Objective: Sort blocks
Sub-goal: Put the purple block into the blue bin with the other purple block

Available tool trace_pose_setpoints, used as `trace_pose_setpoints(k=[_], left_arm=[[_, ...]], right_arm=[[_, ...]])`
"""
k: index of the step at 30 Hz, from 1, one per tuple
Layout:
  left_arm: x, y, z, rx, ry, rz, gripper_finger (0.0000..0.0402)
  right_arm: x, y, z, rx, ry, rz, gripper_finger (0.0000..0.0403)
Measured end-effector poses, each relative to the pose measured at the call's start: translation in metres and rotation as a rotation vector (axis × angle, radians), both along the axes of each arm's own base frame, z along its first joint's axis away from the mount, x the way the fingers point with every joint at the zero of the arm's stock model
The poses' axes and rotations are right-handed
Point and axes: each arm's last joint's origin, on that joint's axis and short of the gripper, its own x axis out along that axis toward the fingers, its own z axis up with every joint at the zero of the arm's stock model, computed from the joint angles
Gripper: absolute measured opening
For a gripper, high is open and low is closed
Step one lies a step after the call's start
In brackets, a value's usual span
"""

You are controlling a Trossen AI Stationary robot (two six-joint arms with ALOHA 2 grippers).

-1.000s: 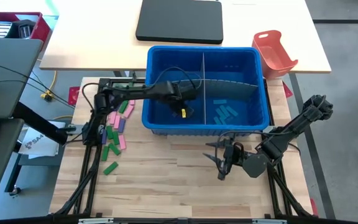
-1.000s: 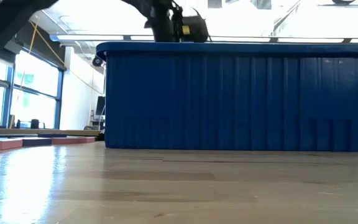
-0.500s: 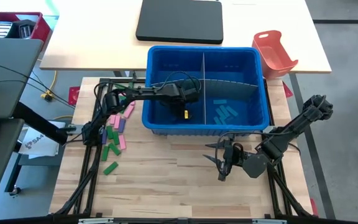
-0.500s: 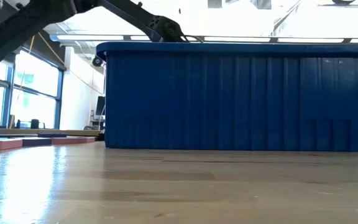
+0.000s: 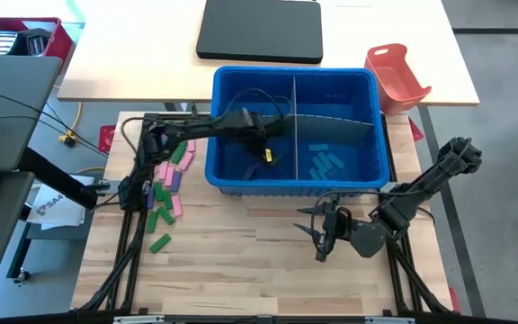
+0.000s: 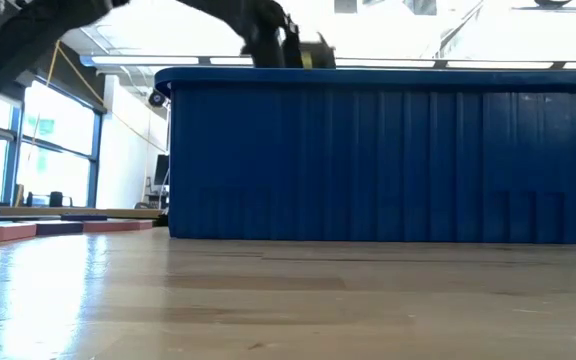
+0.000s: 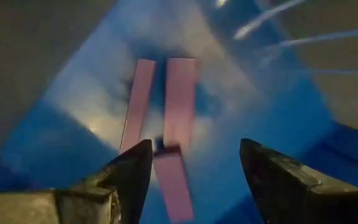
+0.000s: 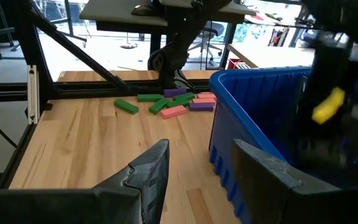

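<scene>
Left gripper hung partly open over the bin with pink blocks below; right gripper was open, idle

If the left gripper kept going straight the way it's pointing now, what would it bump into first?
Probably the pink blocks on the floor of the blue bin. The left gripper hangs open over the bin's left half, pointing down at them, one block right between its fingers. How far below is unclear.
</scene>
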Motion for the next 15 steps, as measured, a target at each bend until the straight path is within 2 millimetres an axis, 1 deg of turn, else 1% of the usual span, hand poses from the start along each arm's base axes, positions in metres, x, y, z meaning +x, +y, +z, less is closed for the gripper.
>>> trace_pose_setpoints(k=[3,5,9,12,15], left_arm=[[-0.01,-0.013,0.04,0.042,-0.07,-0.045,0.0238],[-0.021,-0.026,0.067,0.076,-0.111,-0.073,0.0238],[-0.056,-0.065,0.12,0.19,-0.155,-0.113,0.0238],[-0.084,-0.1,0.146,0.293,-0.139,-0.123,0.0239],[-0.109,-0.134,0.159,0.355,-0.1,-0.117,0.0239]], right_arm=[[0.0,0.0,0.0,-0.002,0.003,0.0,0.0169],[0.0,0.0,0.0,-0.003,0.004,0.0,0.0169],[0.0,0.0,0.0,-0.003,0.004,0.0,0.0169],[0.0,0.0,0.0,-0.006,0.004,0.001,0.0169],[0.0,0.0,0.0,-0.006,0.005,0.001,0.0169]])
